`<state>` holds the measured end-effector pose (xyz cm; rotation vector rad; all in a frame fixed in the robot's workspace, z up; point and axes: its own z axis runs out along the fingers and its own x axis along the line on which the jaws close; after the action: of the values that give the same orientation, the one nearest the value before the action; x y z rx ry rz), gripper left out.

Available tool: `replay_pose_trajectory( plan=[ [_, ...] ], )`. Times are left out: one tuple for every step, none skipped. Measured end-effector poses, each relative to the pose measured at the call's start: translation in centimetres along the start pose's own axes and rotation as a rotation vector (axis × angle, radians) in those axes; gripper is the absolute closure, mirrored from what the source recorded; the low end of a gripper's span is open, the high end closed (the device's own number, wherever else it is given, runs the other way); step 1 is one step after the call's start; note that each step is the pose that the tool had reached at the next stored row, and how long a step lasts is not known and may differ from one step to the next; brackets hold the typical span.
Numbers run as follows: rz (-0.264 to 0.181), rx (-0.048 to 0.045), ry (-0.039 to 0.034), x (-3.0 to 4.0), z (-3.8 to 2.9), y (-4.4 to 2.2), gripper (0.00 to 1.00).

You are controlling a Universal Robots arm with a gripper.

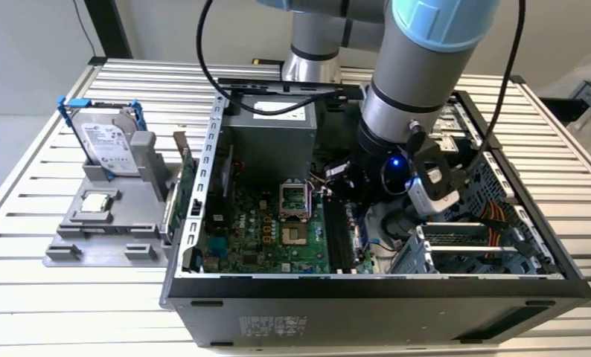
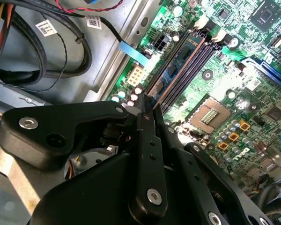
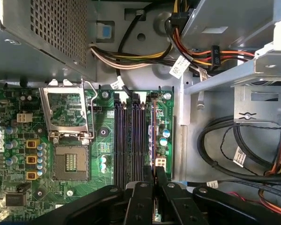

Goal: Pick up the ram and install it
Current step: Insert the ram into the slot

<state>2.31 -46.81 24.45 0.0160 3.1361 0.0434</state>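
Ram point(image 2: 178, 65) upright above motherboard, pinched by tool point(image 3: 154, 176), hidden in exterior view

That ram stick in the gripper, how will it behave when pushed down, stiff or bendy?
Probably stiff: the ram looks straight, edge-on along the black slots. Likely light, but thin, so it may tilt sideways, since the gripper holds it only near the middle.

A desk point(image 1: 67, 297) of silver slatted metal is seen. An open computer case point(image 1: 375, 312) is placed toward one edge. A grey holder point(image 1: 102, 230) is set just beside it, nearer the opposite edge.
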Motion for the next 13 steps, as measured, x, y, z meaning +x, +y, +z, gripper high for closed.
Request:
replay_pose_trajectory(
  plan=[
    [0.0,0.0,0.0,0.0,0.11,0.0,1.0],
    [0.0,0.0001,0.0,0.01,0.25,-0.01,1.0],
    [0.0,0.0,0.0,0.02,0.39,-0.01,1.0],
    [0.0,0.0,-0.0001,0.02,0.53,-0.02,1.0],
    [0.0,-0.0001,-0.0001,0.02,0.66,-0.02,1.0],
    [-0.001,-0.0001,0.0,0.02,0.78,-0.02,1.0],
    [-0.001,-0.0001,0.0,0.04,0.86,-0.02,1.0],
    [-0.001,0.0,0.0,0.06,0.93,-0.03,1.0],
    [-0.002,0.0001,0.0001,0.08,0.98,-0.04,1.0],
    [-0.003,0.0002,0.0001,0.12,1.01,-0.06,1.0],
    [-0.004,0.0001,0.0001,0.16,1.04,-0.09,1.0],
    [-0.006,0.0,0.0001,0.17,1.07,-0.13,1.0],
    [-0.006,0.0,0.0001,0.18,1.12,-0.18,1.0]
  ],
)
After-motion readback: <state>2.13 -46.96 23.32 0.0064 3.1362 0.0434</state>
